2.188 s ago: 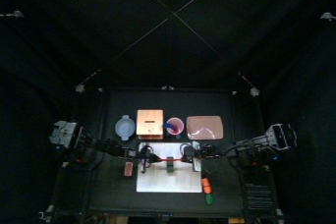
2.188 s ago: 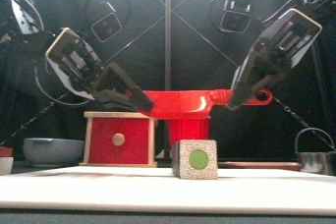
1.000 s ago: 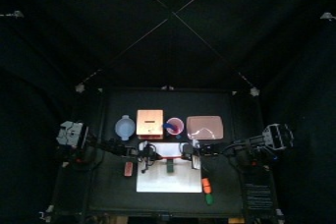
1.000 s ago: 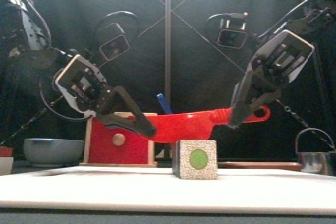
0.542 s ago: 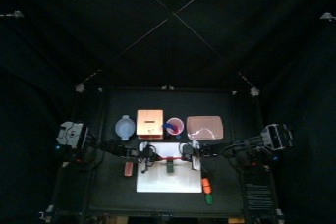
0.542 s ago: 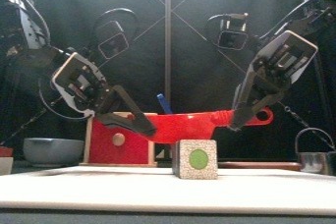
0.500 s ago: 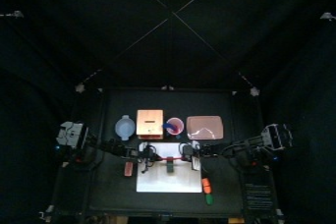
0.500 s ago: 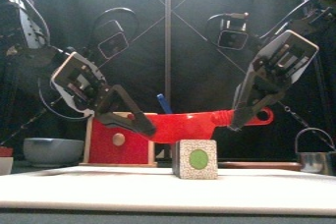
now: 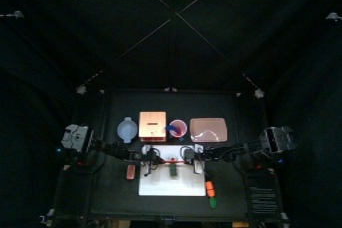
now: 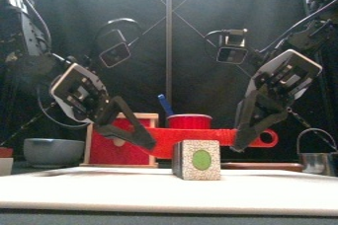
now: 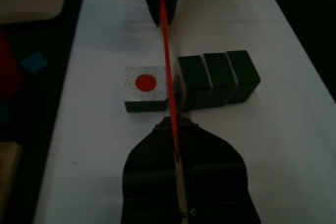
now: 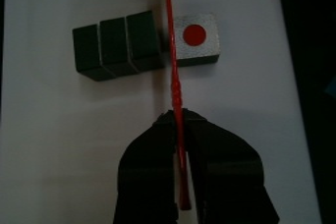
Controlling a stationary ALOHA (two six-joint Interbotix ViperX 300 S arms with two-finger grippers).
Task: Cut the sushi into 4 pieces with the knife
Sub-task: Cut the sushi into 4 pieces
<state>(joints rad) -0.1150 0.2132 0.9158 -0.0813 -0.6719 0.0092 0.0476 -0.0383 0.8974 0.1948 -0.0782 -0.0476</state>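
A red toy knife hangs level just behind the sushi roll, which stands on the white cutting board. My left gripper is shut on one end of the knife and my right gripper on the other. In the left wrist view the knife crosses the gap between a parted end piece with a red dot and three joined dark blocks. The right wrist view shows the same blade between the blocks and the end piece.
Behind the board stand the wooden box, a red cup holding a blue knife, the blue-grey bowl and the metal cutter. The pink tray lies at the back right. Orange and green toys sit right of the board.
Both grippers have come down together, bringing the red knife from well above the cup's rim to between the sushi roll and its end piece. The end piece has come off and tipped over.
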